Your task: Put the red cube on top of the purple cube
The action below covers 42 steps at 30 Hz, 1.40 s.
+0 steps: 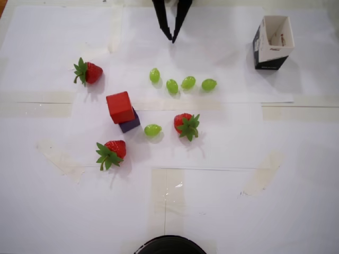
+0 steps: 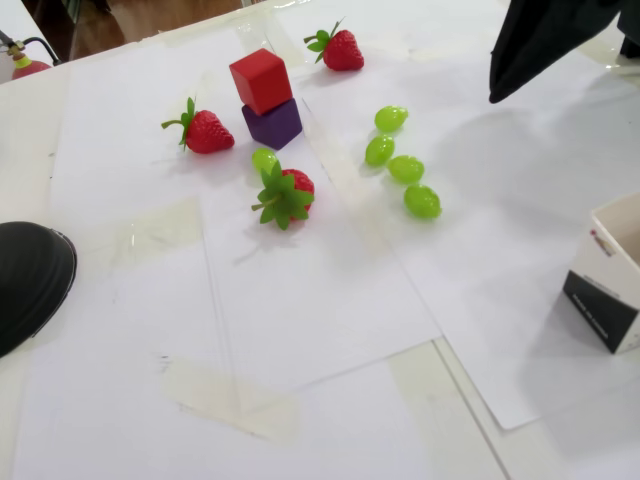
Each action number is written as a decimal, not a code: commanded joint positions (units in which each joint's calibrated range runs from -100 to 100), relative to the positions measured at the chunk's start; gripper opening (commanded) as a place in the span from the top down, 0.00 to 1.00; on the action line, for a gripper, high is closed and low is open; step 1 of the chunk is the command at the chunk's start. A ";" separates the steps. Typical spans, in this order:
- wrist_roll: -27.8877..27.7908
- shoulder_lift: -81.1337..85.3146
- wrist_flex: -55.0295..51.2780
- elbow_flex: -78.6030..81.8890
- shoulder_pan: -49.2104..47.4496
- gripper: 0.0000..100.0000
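The red cube (image 1: 119, 107) (image 2: 261, 80) rests on top of the purple cube (image 1: 131, 123) (image 2: 274, 125), sitting slightly offset so that one purple corner shows in the overhead view. Nothing touches the stack. My gripper (image 1: 172, 38) (image 2: 495, 97) hovers far from it, at the top edge of the overhead view and the upper right of the fixed view. Its black fingers taper to a point with the tips together and nothing between them.
Three strawberries (image 1: 87, 72) (image 1: 111, 152) (image 1: 186, 125) and several green grapes (image 1: 181, 83) (image 1: 152, 129) lie around the stack on white paper. An open black-and-white box (image 1: 272, 42) (image 2: 615, 290) stands at the right. A dark round object (image 1: 169, 245) (image 2: 28, 280) sits at the near edge.
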<state>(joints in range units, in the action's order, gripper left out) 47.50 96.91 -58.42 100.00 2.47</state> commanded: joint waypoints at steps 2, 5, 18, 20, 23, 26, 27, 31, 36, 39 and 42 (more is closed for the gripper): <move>-0.10 0.68 -0.16 0.00 0.47 1.00; -0.10 0.68 -0.16 0.00 0.47 1.00; -0.10 0.68 -0.32 0.00 0.69 1.00; -0.15 0.68 -0.73 0.00 0.84 1.00; -0.05 0.68 -0.89 0.00 0.84 1.00; 0.20 0.68 -0.57 0.00 0.69 1.00; 0.20 0.68 -0.57 0.00 0.69 1.00; 0.29 0.68 -1.38 0.00 0.91 1.00; 1.47 0.68 -1.47 0.00 -0.71 1.00; 2.30 0.68 -2.61 0.00 -1.96 1.00; 3.13 0.68 -4.49 0.00 -2.47 1.00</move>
<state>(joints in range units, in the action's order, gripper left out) 49.65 96.91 -61.34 100.00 0.67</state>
